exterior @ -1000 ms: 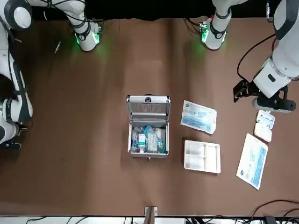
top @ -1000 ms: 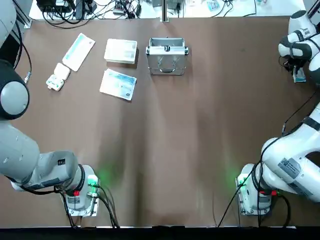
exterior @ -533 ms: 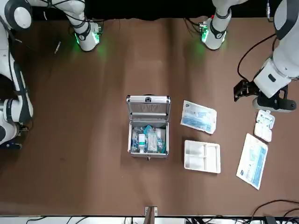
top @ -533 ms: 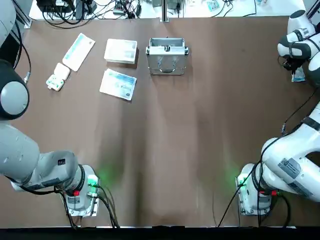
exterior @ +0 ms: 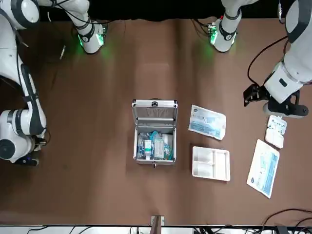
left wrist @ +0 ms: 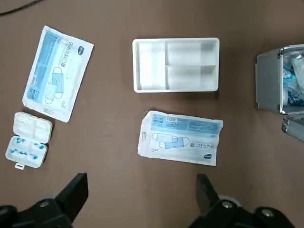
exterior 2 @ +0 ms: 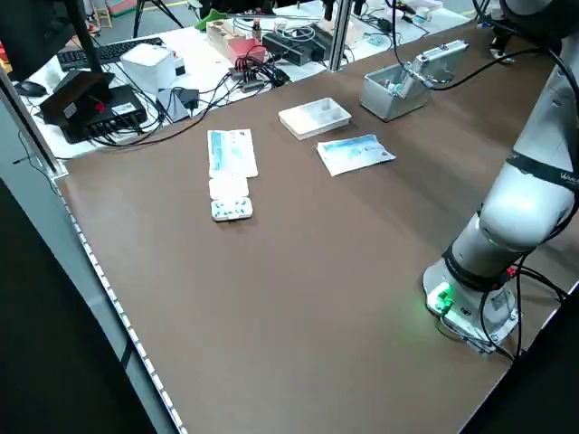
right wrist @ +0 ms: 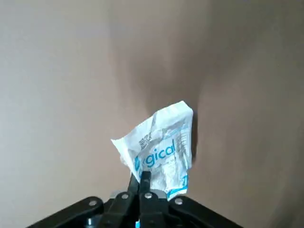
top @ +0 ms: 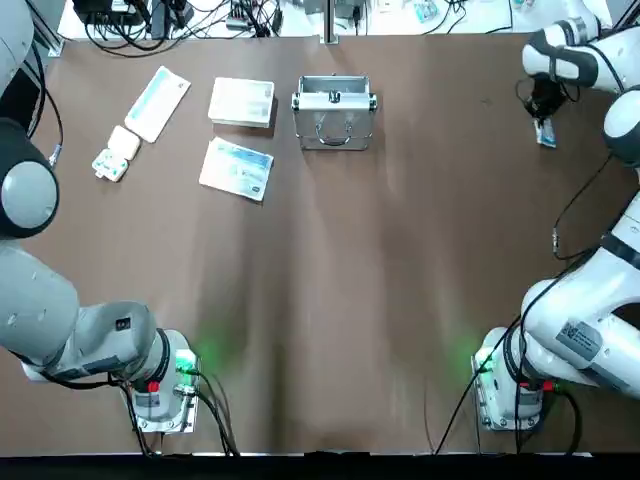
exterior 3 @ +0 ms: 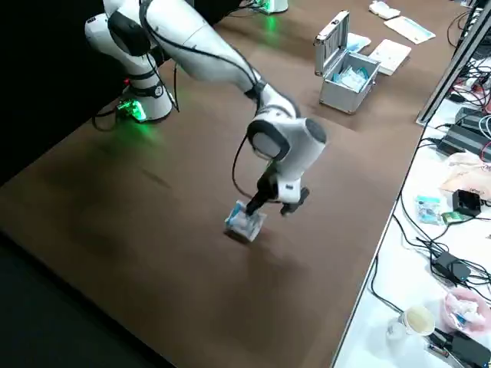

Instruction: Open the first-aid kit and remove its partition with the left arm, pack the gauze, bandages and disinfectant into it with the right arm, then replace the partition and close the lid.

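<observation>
Brown table (top: 400, 250) with cable clutter along the far edge. Biggest thing is the first-aid kit (exterior: 154, 131), lid (exterior: 155, 111) propped up, well off from the right gripper (exterior 3: 249, 212), which is pinched tight on a crinkly white-and-blue packet (right wrist: 161, 145). Partition (exterior: 210, 163) sits out just beside the kit; left gripper (left wrist: 142, 190) hangs spread and empty off to the side. That corner pinch looks thin, so I'd guess the packet could slip mid-carry.
</observation>
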`<act>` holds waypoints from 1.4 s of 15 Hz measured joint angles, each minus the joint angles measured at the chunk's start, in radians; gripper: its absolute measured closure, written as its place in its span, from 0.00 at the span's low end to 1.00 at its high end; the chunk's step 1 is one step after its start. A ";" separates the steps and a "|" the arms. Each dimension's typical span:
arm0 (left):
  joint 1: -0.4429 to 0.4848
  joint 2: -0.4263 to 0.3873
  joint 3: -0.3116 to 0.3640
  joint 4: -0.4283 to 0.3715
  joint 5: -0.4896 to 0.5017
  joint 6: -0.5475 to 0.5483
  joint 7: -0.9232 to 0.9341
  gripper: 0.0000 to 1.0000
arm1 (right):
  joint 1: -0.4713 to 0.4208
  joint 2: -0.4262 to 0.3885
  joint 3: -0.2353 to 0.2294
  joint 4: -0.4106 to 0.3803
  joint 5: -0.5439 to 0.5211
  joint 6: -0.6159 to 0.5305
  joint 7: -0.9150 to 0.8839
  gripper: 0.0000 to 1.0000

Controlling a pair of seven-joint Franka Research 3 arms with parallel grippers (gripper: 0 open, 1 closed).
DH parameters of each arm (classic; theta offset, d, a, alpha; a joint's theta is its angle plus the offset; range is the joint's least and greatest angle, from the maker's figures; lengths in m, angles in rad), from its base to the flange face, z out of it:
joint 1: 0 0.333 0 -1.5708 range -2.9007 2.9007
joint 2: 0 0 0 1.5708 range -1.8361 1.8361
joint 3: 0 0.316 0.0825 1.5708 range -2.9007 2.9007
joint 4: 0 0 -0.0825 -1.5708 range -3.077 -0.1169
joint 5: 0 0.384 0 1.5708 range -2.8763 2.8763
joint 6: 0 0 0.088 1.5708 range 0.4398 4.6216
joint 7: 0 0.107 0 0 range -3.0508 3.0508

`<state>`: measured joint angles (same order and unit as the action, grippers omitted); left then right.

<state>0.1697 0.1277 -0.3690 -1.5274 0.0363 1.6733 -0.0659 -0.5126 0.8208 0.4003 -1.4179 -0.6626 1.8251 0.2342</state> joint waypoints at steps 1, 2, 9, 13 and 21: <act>0.000 0.008 0.000 -0.003 0.000 0.004 0.000 0.00 | -0.001 -0.006 0.046 0.004 0.011 -0.039 0.034 0.98; 0.000 0.020 0.000 -0.006 0.000 0.013 0.000 0.00 | -0.003 -0.008 0.099 0.010 0.022 -0.085 0.074 0.98; 0.002 0.095 0.004 -0.056 0.001 0.180 0.000 0.00 | 0.007 -0.014 0.483 0.038 0.209 -0.161 0.451 0.98; 0.003 0.152 0.008 -0.107 0.001 0.311 -0.001 0.00 | 0.108 -0.014 0.546 0.045 0.290 0.073 0.591 0.98; -0.027 0.436 0.008 -0.122 0.131 0.648 -0.102 0.00 | 0.456 0.009 0.419 0.049 0.292 0.511 0.700 0.98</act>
<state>0.1425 0.5642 -0.3610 -1.6490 0.1673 2.3217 -0.1683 -0.0563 0.8300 0.8190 -1.3692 -0.3707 2.3362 0.9344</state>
